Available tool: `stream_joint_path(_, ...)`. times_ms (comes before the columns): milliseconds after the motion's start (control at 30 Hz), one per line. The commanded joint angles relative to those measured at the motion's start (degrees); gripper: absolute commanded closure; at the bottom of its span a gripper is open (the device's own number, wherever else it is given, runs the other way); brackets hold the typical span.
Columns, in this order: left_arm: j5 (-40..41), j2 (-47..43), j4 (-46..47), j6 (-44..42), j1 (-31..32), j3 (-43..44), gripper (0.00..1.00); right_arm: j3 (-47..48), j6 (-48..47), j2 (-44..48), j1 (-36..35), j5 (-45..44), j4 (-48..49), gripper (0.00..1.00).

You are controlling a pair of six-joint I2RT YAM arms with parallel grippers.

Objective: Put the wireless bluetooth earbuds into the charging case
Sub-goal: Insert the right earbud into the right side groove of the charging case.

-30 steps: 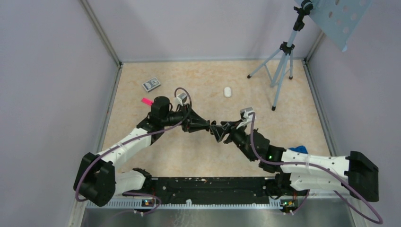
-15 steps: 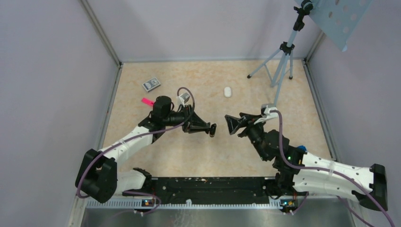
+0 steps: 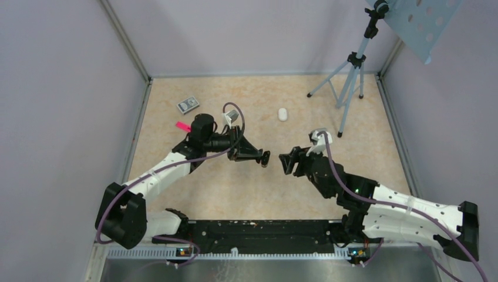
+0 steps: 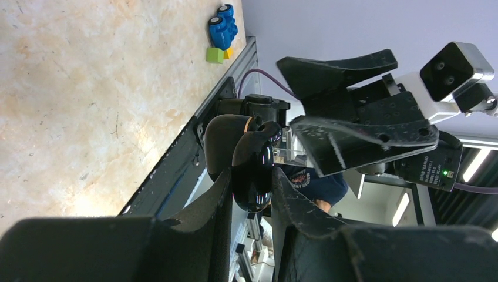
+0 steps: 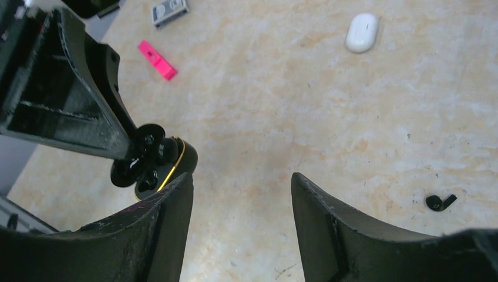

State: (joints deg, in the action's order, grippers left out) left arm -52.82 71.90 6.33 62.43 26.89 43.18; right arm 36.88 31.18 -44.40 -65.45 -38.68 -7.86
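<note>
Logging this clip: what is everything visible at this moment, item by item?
black charging case: 1, black with gold rim, open, in the left gripper's grip
white charging case: 1, white, far middle of table
black earbud: 1, black, loose on table
pink block: 1, pink, far left
grey box: 1, grey, beyond the pink block
toy blocks: several, blue and green, table's near edge
tripod: 1, grey, far right
left gripper: 1, black, clamped on the case
right gripper: 1, black, open, empty
</note>
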Motion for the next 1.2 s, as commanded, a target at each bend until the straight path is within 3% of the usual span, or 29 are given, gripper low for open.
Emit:
stream_joint_path(0, -0.75, 0.15, 0.82, -1.71, -0.18, 1.91, 1.0, 3.81, 1.01, -2.74, 0.24, 5.66, -2.55, 0.39)
stream_joint_path(300, -0.8, -0.26, 0.88, -1.55, -0.22, 1.61, 1.0, 3.93, 0.63, -4.18, 1.42, 3.36, 0.82, 0.38)
stream_joint_path(467, -0.62, -0.21, 1.25, -1.1, -0.2, 1.22, 1.0, 4.23, -0.1, -4.42, 6.23, 8.22, 1.71, 0.38)
stream_joint_path(1167, -0.31, -0.14, 0.6, -0.8, -0.18, 1.16, 1.0, 4.47, -3.28, -8.83, 6.28, 15.59, 6.24, 0.38)
